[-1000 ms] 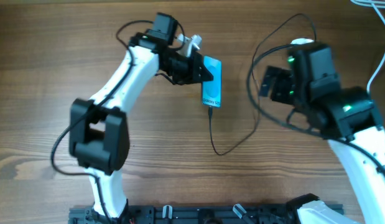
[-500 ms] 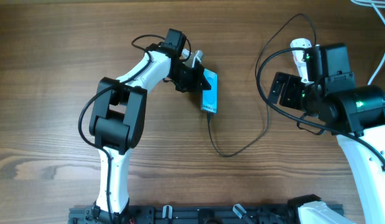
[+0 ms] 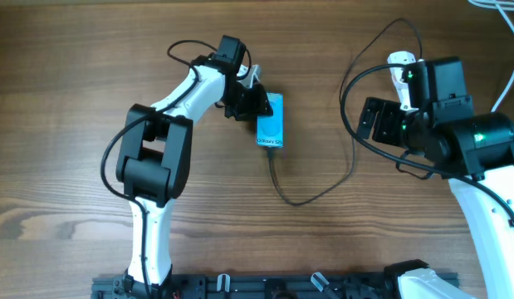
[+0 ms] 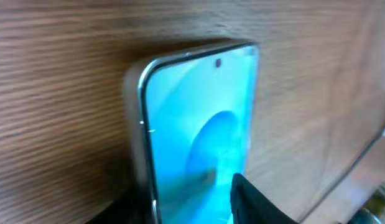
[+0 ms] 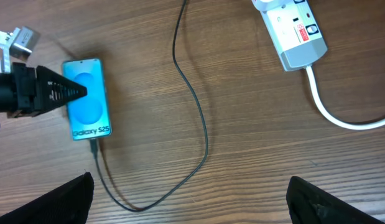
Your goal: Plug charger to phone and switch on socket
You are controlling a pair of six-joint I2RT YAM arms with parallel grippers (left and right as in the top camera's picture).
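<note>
Just lowered the phone (image 3: 271,123) onto the tabletop with the left fingers (image 5: 58,92) at its side, grip impossible to tell, cable (image 5: 206,140) seemingly plugged in, leaving the socket (image 5: 290,31) near the far right corner for the wide-open, empty right fingers (image 5: 61,199).

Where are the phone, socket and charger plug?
phone (image 5: 86,99), right wrist view, middle of the cyan screen.
socket (image 5: 283,25), right wrist view, white top face.
charger (image 5: 94,147), right wrist view, plug tip at the phone's bottom edge.

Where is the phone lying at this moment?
In the overhead view the phone lies on the wooden table, near the centre, at the tips of the left gripper, with the black charger cable leaving its lower end.
</note>
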